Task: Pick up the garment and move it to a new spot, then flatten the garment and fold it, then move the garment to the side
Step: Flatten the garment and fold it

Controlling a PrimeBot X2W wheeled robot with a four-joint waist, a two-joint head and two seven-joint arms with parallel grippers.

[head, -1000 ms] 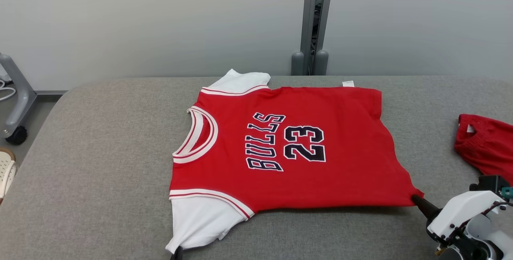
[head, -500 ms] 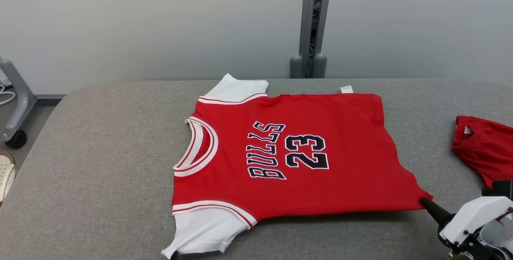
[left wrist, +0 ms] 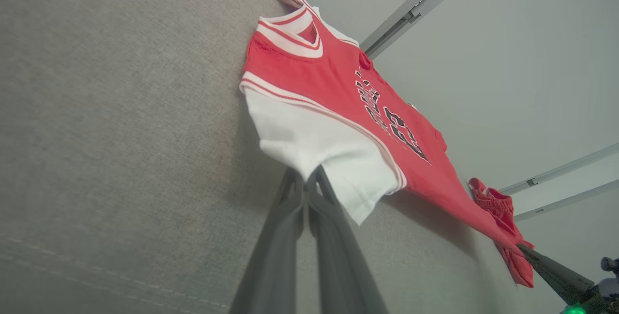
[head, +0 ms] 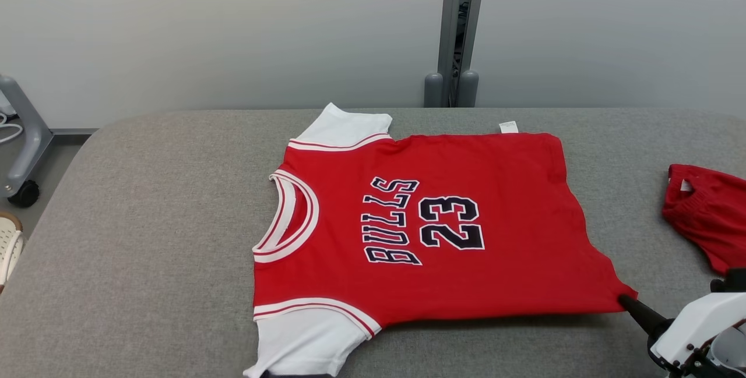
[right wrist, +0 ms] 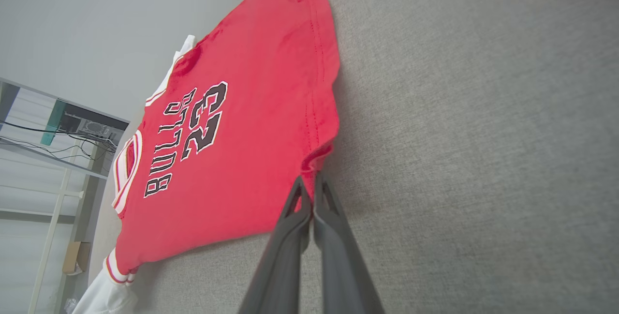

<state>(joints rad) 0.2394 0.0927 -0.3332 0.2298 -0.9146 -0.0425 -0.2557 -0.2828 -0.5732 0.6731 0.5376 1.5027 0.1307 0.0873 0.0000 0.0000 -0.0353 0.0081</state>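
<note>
Glossy white wrist shell [head: 699,321], long dark grey tapering fingers [right wrist: 285,256] (triangular cut-outs near tips)

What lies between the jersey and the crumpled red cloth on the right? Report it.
Bare grey tabletop, in the head view. The jersey and red cloth lie apart; the right pincer grips the jersey's near corner, outside that stretch.

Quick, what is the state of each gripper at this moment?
The left gripper is closed, pinching the white sleeve of the jersey.
The right gripper is closed, pinching the jersey's hem corner.
</note>
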